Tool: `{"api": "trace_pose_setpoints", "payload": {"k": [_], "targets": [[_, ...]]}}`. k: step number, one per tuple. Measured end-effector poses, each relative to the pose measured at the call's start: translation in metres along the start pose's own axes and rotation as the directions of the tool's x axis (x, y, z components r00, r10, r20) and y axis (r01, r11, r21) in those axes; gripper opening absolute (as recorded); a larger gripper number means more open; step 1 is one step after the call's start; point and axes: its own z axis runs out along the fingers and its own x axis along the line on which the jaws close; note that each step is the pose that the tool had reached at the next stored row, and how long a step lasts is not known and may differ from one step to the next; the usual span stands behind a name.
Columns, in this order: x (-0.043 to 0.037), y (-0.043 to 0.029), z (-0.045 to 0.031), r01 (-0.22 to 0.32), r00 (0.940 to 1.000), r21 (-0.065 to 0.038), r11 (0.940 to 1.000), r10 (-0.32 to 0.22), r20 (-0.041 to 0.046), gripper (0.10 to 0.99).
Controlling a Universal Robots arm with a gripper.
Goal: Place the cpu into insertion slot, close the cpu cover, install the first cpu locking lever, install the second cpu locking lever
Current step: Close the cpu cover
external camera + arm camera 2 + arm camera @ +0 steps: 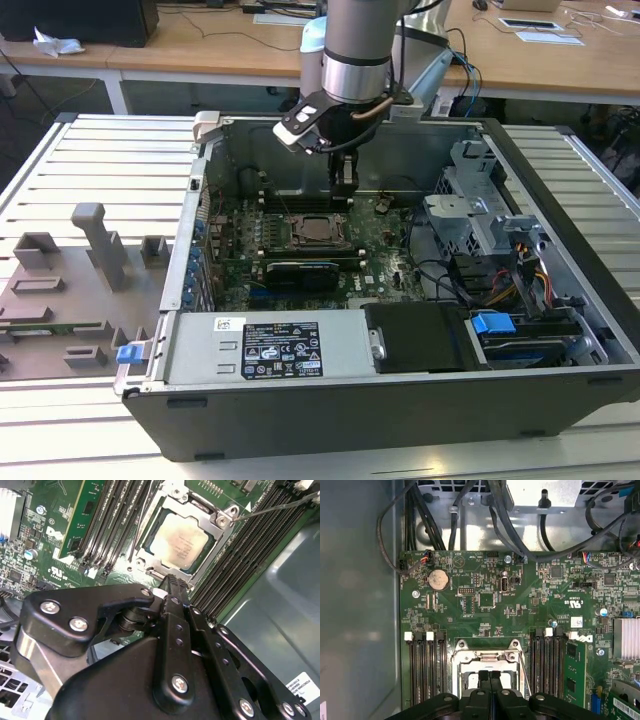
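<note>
The cpu [179,541] lies flat in the insertion slot [315,231] on the green motherboard [485,600], its pale metal top showing. The silvery cpu cover [172,495] lies down around it as a frame. One thin lever rod [272,509] slants away from a corner of the socket; another [141,515] runs along the opposite side. My gripper [343,180] hangs just above the socket's edge, on its far side in the exterior view. In both wrist views its black fingers [484,676] are pressed together, shut on nothing. They hide part of the socket [487,655].
Long black memory slots [427,665] flank the socket on both sides. A black card [300,272] and the power supply [270,350] lie nearer the front, with a drive cage [480,215] and cables [510,525] at the exterior view's right. The case walls [200,180] close in around.
</note>
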Motion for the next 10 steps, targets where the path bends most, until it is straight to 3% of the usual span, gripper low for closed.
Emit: {"api": "trace_pose_setpoints", "payload": {"k": [10], "targets": [[-0.0001, -0.0084, 0.0004, 0.0, 1.0, 0.0, 1.0, 0.0, 0.0001, 0.106]]}}
